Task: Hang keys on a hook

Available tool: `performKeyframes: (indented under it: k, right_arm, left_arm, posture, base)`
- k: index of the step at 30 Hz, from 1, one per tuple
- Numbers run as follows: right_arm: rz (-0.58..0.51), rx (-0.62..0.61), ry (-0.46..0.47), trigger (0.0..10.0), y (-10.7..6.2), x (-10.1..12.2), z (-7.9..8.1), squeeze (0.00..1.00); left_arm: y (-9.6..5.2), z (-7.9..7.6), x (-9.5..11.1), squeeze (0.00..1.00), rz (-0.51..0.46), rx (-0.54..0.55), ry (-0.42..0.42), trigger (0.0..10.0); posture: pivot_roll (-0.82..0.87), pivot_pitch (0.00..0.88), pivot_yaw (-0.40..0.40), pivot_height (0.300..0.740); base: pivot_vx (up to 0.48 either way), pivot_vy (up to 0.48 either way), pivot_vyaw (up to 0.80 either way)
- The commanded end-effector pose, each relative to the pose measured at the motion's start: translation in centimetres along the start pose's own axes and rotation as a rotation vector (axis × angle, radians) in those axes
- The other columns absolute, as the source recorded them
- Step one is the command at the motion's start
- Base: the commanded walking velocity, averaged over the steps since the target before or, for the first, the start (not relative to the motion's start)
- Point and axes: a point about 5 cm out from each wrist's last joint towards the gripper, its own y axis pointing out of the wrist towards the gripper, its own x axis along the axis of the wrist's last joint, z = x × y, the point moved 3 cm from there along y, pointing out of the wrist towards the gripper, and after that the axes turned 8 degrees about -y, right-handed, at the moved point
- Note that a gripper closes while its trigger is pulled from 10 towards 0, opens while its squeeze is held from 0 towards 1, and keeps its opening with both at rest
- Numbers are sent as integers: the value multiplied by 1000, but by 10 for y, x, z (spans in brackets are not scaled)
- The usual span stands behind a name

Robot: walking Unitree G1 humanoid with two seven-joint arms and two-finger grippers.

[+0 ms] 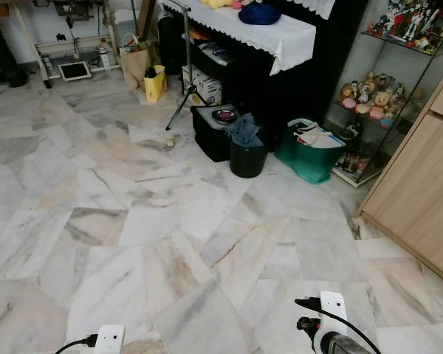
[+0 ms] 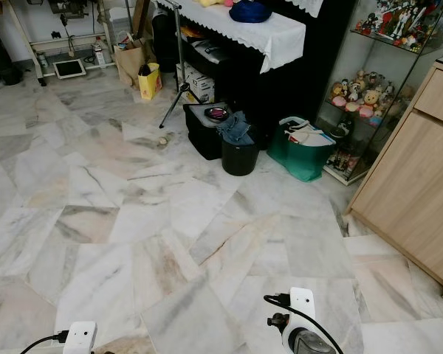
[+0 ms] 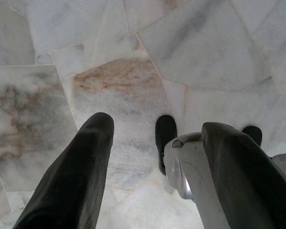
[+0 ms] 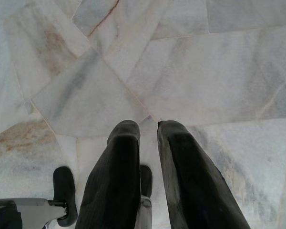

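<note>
You have no keys or hook to go by in these pictures, so where they lie cannot be told. Your left gripper [image 3: 155,143] hangs high over the marble floor [image 1: 133,221] with its fingers [image 3: 81,167] spread wide and nothing between them. Your right gripper [image 4: 148,138] also points down at the floor, its fingers [image 4: 117,171] nearly pressed together with only a thin gap, holding nothing. From the head, both wrists sit at the bottom edge, well apart from each other. Ahead of you, across the floor, stands a black bin [image 1: 247,156] with a blue cloth [image 1: 244,131] draped over it, just beside a green bag [image 1: 310,155]. Behind them is a dark piano with a white cover [image 1: 280,33]. To your right stands a wooden cabinet [image 1: 421,184], and past it a glass shelf of figurines [image 1: 369,92].
</note>
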Motion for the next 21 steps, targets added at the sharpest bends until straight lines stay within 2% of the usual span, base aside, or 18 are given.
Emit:
performKeyframes:
  k: [1, 15, 21]
  right_arm:
    - [6, 2, -7, 10000, 0, -2, 0, 0]
    - [9, -4, -3, 10000, 0, -1, -1, 0]
    - [22, -11, -21, 10000, 0, -1, -2, 0]
  left_arm:
    - [0, 0, -4, 0, 16, 4, 8, 10000]
    - [-1, 4, -3, 0, 5, 20, -14, 10000]
    - [-1, 0, -1, 0, -14, -1, -25, 10000]
  posture:
    - [81, 0, -55, 740]
    - [84, 0, -66, 740]
    - [82, 0, -68, 740]
  base:
    - [0, 0, 0]
    - [0, 0, 0]
    - [0, 0, 0]
